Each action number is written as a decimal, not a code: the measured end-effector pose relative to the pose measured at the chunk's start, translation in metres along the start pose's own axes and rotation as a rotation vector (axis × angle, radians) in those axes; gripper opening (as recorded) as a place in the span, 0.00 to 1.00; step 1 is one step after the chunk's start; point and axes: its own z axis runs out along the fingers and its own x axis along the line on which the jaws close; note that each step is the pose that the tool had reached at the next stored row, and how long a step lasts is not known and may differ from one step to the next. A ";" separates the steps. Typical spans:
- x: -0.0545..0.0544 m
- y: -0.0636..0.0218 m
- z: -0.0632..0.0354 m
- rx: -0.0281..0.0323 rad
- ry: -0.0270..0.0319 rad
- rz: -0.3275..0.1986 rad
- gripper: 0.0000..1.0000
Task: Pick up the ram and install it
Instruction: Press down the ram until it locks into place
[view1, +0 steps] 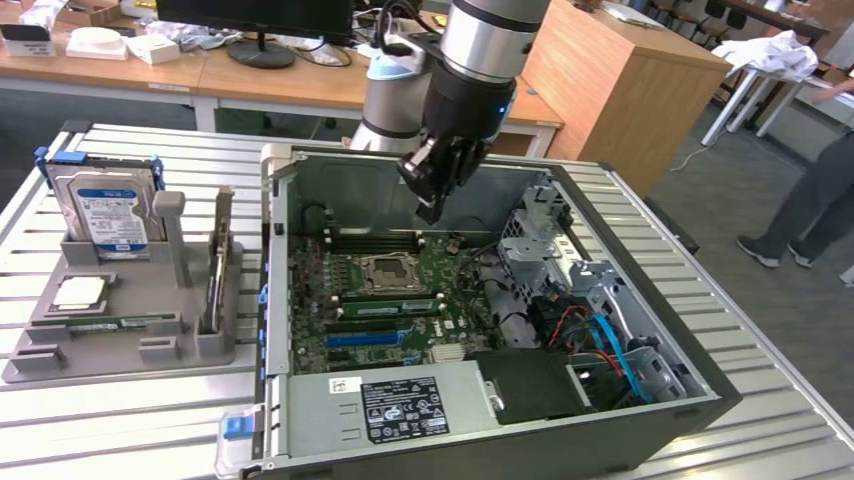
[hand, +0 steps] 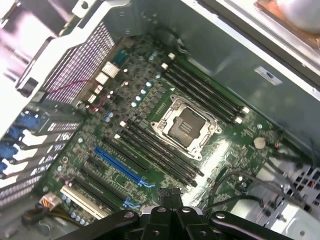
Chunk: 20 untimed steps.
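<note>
From where the exterior view looks on, the arm hangs over the open computer case (view1: 641, 300) with its jaws (view1: 430, 208) pointing down above the motherboard (view1: 387, 310), roughly over the far memory slots behind the bare processor socket (view1: 390, 270). That view also takes in the grey holder (view1: 120, 345) on the slatted table (view1: 134, 410), off to the exterior view's left of the case. It carries the hard drive (view1: 110, 215) standing at its back, a square silver chip (view1: 80, 293) lying flat, and a taller expansion card standing in a slot at the holder's case-side end (the ram is the thin green strip along the front trough). The wrist view gives the close look down: the jaws (hand: 170, 196) are pinched shut, tips together, with nothing between them, hovering clear of the board. Below them run the black memory slots (hand: 155, 150), white-clipped, on both sides of the open socket (hand: 186, 126). The ram is well apart from the jaws, outside the case with the case wall between them. A person (view1: 814, 205) stands at the exterior view's far right.
</note>
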 end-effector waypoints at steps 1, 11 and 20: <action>0.000 0.0000 0.0000 0.0000 -0.0007 0.015 0.10; 0.000 0.0000 0.0001 0.0004 -0.0072 0.173 0.10; 0.000 0.0000 0.0003 0.0007 -0.0133 0.316 0.10</action>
